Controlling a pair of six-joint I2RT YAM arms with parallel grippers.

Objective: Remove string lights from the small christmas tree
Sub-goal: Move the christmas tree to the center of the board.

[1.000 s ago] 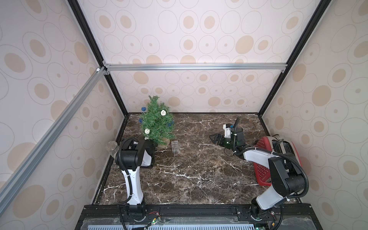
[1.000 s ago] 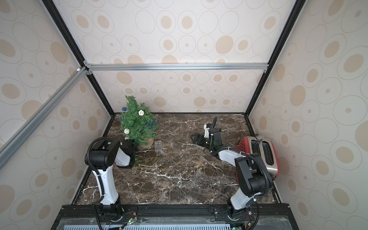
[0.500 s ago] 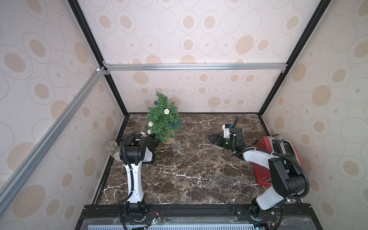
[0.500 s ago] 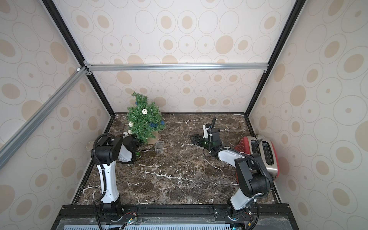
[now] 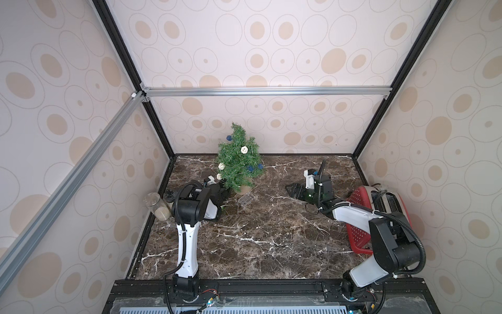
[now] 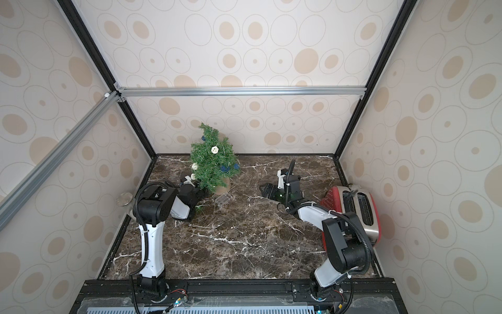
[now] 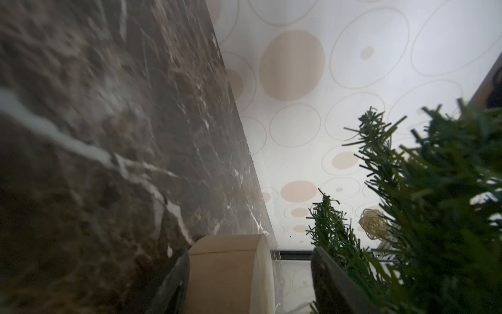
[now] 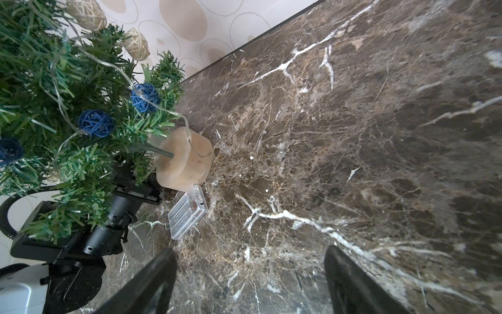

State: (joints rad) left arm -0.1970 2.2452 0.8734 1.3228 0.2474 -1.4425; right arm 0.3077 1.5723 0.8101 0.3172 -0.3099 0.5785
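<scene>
The small christmas tree [image 5: 239,163] [image 6: 213,165] stands at the back left of the marble table, green and bushy on a tan base [image 8: 184,163]. The string lights [image 5: 244,149] wind through its branches as cream and blue woven balls [image 8: 145,96] on clear wire. Their clear battery box [image 8: 187,214] [image 5: 245,199] lies on the table beside the base. My left gripper [image 5: 225,190] [image 7: 251,252] reaches in low under the branches, jaws open around the base [image 7: 225,271]. My right gripper [image 5: 289,189] [image 8: 250,250] hovers open and empty to the right, pointing at the tree.
A glass jar [image 5: 157,206] with pale filling stands by the left wall behind my left arm. A red and chrome toaster [image 6: 355,206] sits against the right wall beside my right arm. The back wall is close behind the tree.
The tree and my left gripper have slid together to the right, away from the left wall. The battery box has shifted a little to the right and turned; my right arm has stayed about put.
</scene>
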